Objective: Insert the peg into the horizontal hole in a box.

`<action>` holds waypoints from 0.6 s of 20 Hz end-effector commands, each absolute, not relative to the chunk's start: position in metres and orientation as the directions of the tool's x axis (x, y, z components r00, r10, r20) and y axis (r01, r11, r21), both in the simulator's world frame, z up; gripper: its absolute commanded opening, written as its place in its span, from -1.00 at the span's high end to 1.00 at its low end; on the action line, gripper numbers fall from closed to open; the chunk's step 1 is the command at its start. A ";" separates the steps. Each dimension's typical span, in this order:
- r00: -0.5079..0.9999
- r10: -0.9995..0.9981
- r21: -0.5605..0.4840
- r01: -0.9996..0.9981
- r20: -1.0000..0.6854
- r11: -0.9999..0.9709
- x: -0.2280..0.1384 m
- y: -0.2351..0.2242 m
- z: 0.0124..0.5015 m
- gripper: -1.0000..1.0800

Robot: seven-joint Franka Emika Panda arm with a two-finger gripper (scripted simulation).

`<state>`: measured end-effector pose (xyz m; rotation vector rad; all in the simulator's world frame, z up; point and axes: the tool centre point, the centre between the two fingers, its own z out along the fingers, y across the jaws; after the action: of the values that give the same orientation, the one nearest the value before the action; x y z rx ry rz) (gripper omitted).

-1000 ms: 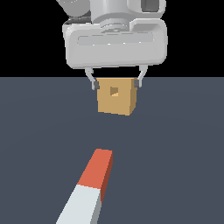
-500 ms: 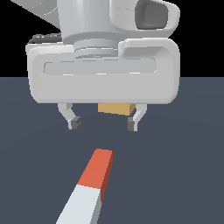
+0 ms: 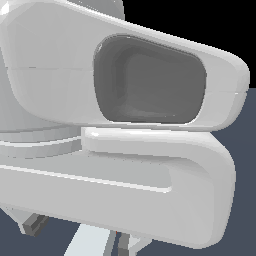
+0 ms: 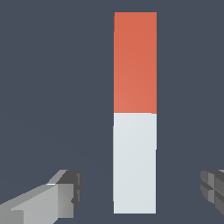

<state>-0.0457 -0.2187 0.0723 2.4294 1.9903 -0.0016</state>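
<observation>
1. exterior view: the white body of the arm (image 3: 120,125) fills nearly the whole picture, with a large grey recessed oval in its upper shell. no brand, label or writing can be read on it. a strip of dark grey counter (image 3: 245,150) shows at the exterior view's right edge and along the bottom.
2. exterior view, bottom edge: one dark grey fingertip (image 3: 35,226) pokes out below the white housing at the exterior view's left. a pale strip (image 3: 92,242) and a tiny fleck of red show beneath the housing; it looks like the peg, but too little shows to be sure. the box and the hole are hidden here.
3. wrist view: the peg (image 4: 134,113) lies flat on the counter (image 4: 52,87), fully visible, its red-orange half and its pale grey-white half meeting at about mid-length. no writing on it.
4. wrist view: the pincer (image 4: 140,192) is spread wide, its fingers (image 4: 65,192) standing on either side of the peg's white end, apart from it, with bare counter between each finger and the bar. nothing is pinched.
5. wrist view: open counter lies all round the peg; neither box nor hole appears here either.
</observation>
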 end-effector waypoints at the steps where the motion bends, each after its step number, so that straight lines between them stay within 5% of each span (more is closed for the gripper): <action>1: 0.202 0.979 0.000 0.979 0.000 -0.202 -0.047 -0.225 0.068 -0.92; 12: 0.202 0.979 -0.001 0.979 0.000 -0.202 -0.047 -0.224 0.057 -0.92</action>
<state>-0.0467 -0.2246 0.0616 2.4354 1.9836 -0.0005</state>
